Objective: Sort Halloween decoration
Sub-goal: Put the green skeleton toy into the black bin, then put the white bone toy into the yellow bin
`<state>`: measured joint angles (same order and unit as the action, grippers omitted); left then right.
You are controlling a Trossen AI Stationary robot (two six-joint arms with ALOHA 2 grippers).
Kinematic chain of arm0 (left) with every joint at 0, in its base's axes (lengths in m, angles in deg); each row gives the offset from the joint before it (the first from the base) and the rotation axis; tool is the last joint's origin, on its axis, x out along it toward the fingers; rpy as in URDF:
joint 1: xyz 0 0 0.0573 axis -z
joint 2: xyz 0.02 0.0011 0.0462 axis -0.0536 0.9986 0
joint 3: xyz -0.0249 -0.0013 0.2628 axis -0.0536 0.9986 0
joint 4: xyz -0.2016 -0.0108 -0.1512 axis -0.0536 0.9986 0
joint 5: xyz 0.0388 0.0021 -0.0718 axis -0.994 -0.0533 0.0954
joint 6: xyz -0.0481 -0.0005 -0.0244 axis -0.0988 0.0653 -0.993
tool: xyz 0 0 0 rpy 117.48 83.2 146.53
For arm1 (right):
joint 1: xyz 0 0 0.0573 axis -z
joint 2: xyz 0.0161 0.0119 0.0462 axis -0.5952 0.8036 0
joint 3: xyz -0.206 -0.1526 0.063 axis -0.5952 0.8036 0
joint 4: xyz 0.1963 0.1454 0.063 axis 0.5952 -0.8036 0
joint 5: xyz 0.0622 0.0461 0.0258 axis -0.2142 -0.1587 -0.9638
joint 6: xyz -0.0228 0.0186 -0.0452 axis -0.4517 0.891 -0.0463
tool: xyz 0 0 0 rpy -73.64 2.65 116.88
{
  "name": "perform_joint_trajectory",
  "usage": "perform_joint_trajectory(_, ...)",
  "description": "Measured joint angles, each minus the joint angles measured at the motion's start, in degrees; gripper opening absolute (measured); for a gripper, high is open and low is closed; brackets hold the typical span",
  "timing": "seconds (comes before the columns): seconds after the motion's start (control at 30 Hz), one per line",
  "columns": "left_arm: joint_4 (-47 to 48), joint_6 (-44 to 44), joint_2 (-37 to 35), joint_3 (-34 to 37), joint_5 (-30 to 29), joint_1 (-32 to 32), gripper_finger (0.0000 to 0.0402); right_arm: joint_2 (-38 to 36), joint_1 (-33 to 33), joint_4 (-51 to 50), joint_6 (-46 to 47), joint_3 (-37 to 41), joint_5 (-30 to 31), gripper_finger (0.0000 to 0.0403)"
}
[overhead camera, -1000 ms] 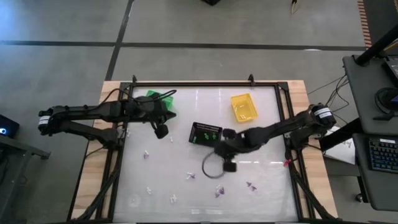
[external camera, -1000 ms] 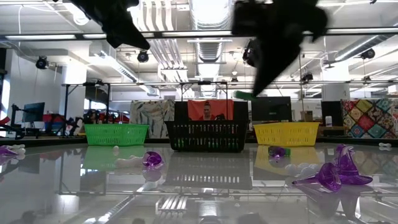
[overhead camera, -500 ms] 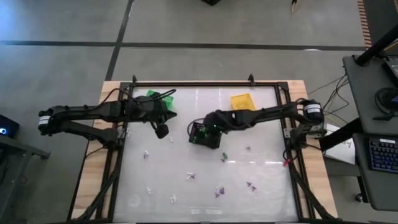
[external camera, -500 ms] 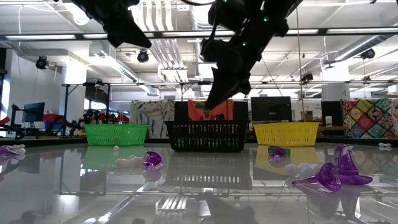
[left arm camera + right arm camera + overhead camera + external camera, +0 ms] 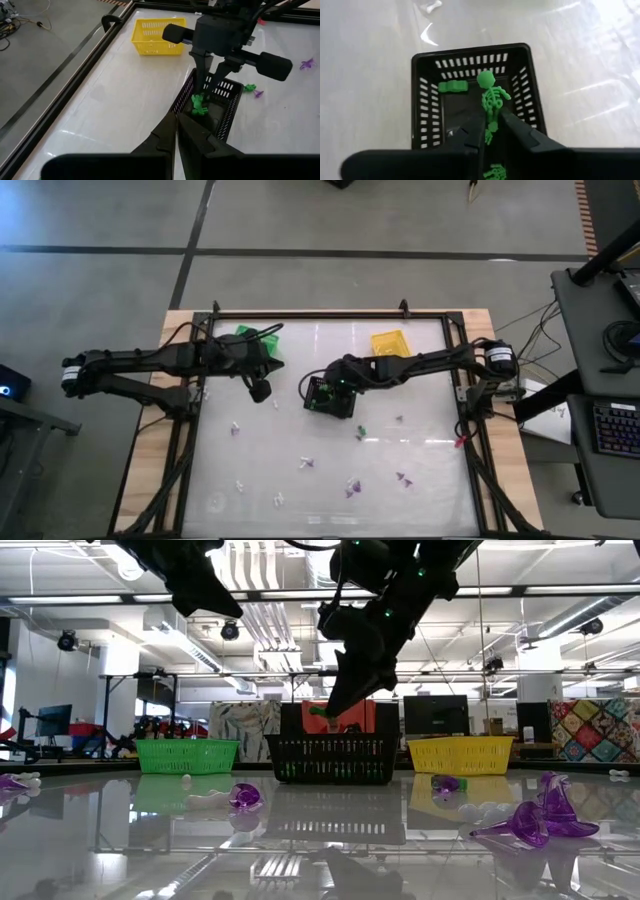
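Observation:
My right gripper (image 5: 490, 120) hangs over the black basket (image 5: 330, 395), just opening to let go of a small green skeleton (image 5: 491, 100). The left wrist view shows that skeleton (image 5: 199, 104) just above the basket's rim (image 5: 235, 85). Other green pieces (image 5: 452, 86) lie on the basket's floor. Purple trinkets (image 5: 349, 490), white trinkets (image 5: 237, 425) and a green one (image 5: 360, 430) lie scattered on the table's near half. My left gripper (image 5: 258, 392) waits shut above the table near the green basket (image 5: 248, 333). My right gripper is loosening its hold on the green skeleton's legs (image 5: 489, 131) between the two fingers, coming from above and pointing down into the basket. The skeleton is lifted clear; its head (image 5: 485, 79) and ribs stick out beyond the fingertips.
Three baskets stand across the table's far half: green at the left, black in the middle, yellow (image 5: 391, 348) at the right. A black frame (image 5: 300, 313) runs around the table. In the low view a purple witch hat (image 5: 540, 820) lies close by.
My right gripper has swung from the table's middle toward the far-left, carrying the green skeleton to above the black basket, and has sunk slightly over it in the last half second. The left arm has kept still.

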<state>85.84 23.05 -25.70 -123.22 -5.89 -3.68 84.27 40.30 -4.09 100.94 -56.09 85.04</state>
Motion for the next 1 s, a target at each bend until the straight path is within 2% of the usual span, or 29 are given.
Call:
perform_joint_trajectory(0.23,0.2,-0.5,0.0,0.0,0.0,0.2,0.0,0.0,0.0,0.0,0.7,0.0,1.0,0.0123)
perform_joint_trajectory(0.33,0.2,-0.7,0.0,0.0,0.0,0.3,0.0,0.0,0.0,0.0,0.8,-0.3,1.0,0.0143)
perform_joint_trajectory(0.6,0.3,-2.7,0.0,2.1,0.0,0.4,0.0,0.0,-0.3,-0.8,1.0,-2.1,0.8,0.015)
perform_joint_trajectory(0.8,4.0,-6.5,0.0,3.6,0.8,0.4,0.0,-0.1,-1.6,-8.0,1.1,-5.8,0.5,0.0151)
perform_joint_trajectory(1.0,6.3,-5.1,0.0,6.8,7.1,0.7,0.0,-0.3,-4.0,-13.6,1.0,-8.3,0.5,0.0151)
